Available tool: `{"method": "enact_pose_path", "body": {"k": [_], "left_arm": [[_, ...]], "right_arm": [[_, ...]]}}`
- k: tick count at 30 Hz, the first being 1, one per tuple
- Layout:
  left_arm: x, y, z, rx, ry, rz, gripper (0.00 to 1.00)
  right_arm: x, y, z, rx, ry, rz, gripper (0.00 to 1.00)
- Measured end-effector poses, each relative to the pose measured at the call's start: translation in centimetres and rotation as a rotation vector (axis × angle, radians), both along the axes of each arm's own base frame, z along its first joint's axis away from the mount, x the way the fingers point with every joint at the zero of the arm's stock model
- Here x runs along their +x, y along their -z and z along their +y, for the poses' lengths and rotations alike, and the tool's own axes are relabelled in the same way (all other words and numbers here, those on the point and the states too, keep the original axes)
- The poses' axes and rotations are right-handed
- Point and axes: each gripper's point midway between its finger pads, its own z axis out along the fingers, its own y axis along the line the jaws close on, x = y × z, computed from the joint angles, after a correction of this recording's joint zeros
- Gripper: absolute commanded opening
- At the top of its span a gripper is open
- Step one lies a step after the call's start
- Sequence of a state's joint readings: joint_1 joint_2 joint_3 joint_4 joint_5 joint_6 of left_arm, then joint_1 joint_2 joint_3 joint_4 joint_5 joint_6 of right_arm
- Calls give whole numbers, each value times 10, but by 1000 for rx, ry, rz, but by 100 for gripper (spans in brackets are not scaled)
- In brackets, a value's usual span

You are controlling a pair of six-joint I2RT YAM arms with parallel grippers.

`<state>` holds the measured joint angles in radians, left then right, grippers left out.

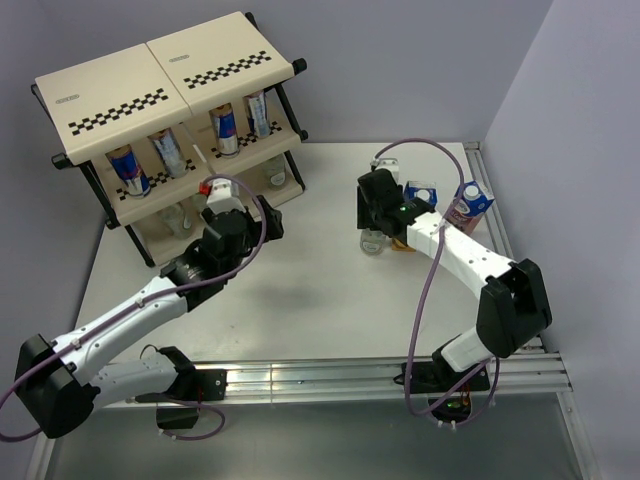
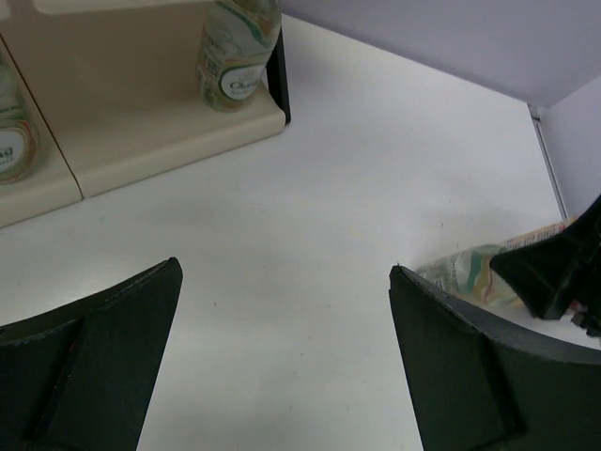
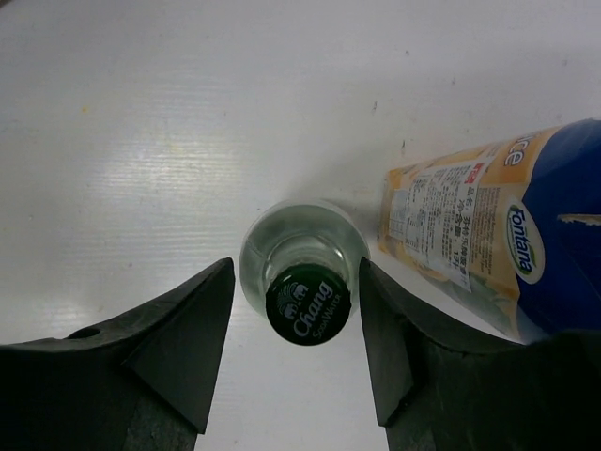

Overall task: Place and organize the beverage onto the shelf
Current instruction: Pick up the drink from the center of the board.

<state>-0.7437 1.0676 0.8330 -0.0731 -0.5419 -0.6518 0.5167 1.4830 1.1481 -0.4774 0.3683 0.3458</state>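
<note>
White tabletop (image 1: 320, 320), bare through the middle. At its far left corner, the three-tier shelf (image 1: 150, 75): cream panels and checkered strips on a black frame, set at a slant to the tabletop's edges.

Just in front of the bottom tier, the left end effector (image 2: 285, 268), spread wide with only bare tabletop inside the gap. Well apart on the right, the right end effector (image 3: 296, 282), pointing down over a lone bottle (image 3: 302, 249), fingers (image 3: 169, 348) set either side of its body. Too close to tell whether pressing the glass or just short of it.

Crowding the finger on the far side, a yellow-and-blue carton (image 3: 488, 244) just beside the bottle. Beyond that, near the tabletop's right edge, a reddish carton (image 1: 468, 205). Both upright, gabled tops up.

On the shelf's middle tier, four blue-silver-red cans (image 1: 130, 170), upright in a row. On the bottom tier, clear bottles (image 2: 237, 56), also upright, long axes vertical.

Lone bottle upright on the tabletop, away from the shelf, long axis vertical, dark green cap (image 3: 308, 305) facing straight up at the wrist camera.
</note>
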Motion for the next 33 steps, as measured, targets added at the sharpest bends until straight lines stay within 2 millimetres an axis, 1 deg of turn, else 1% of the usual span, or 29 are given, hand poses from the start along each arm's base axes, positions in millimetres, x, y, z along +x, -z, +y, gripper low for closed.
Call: {"method": "enact_pose_path", "body": {"k": [1,2,4,5,7,8,9,10,11,14,17,19,20,24,25,28,31,33], "left_arm": [[-2,2,-1,6,10,3,98],[-3,5,-3,11,22,9,98],[-8,9,-9,25,49,16,98],[-9,10,-11,30,58,16,98],[-13,12,-16,43,82,15,98],[-15,13,-19,49,93,14,98],[-17,15,-22,56,104,15,98],[-19,18,-25,65,115,18,98],[-21,21,-28,75,126,22,98],[-24,34,-37,96,153,29,98],[-27,43,-47,112,180,21,98],[-32,48,-59,127,214,-5,98],[-35,50,-65,136,233,-22,100],[-48,57,-95,180,331,-98,99],[-52,60,-103,190,357,-121,100],[-62,66,-120,219,420,-178,99],[-70,69,-131,221,468,-237,100],[-73,67,-134,207,495,-280,100]], "right_arm": [[1,1,0,-5,1,-1,59],[2,2,-1,-8,2,0,53],[3,4,-2,-24,6,0,48],[4,2,-2,-22,7,-6,42],[7,-2,-2,-22,7,-18,38],[8,-3,0,-15,6,-23,32],[8,-4,0,-16,4,-24,28],[8,-4,0,-15,4,-24,25],[8,-5,1,-13,1,-24,19],[5,-6,3,-7,-13,-18,10],[-3,-6,7,-10,-36,2,7],[-10,-7,14,-16,-63,25,6],[-14,-7,17,-19,-79,37,5],[-31,-16,35,-26,-149,70,4],[-34,-21,41,-23,-168,70,4],[-42,-39,55,-7,-217,53,4],[-50,-62,69,14,-261,22,3],[-56,-76,76,31,-288,0,1]]}}
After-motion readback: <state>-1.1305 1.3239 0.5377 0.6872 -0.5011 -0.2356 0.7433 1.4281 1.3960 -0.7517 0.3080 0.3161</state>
